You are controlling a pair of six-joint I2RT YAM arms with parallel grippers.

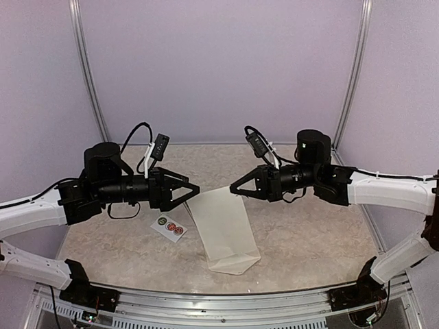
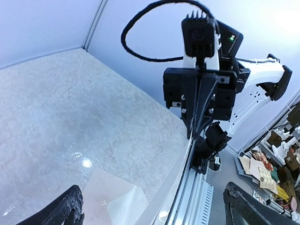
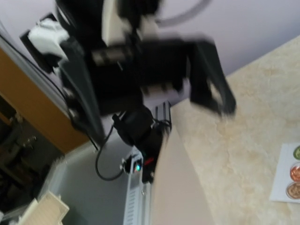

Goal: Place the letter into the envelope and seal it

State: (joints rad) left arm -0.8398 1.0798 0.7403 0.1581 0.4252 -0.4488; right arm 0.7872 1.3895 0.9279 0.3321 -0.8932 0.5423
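Note:
A pale cream envelope (image 1: 223,226) hangs slanted from my right gripper (image 1: 233,186), which is shut on its top corner. Its lower end rests on the table near the front edge and folds there into a lighter part; flap or letter, I cannot tell. The bordered letter is hidden. The left wrist view shows that lower end (image 2: 105,197) lying on the marble. In the right wrist view the envelope (image 3: 176,192) rises from the bottom of the picture. My left gripper (image 1: 186,190) stands open just left of the top edge, its fingers (image 2: 70,208) wide apart and holding nothing.
A small white strip of round stickers (image 1: 169,227) lies on the table left of the envelope, also seen in the right wrist view (image 3: 288,173). A metal rail (image 1: 226,308) runs along the near edge. Pale walls close the back and sides.

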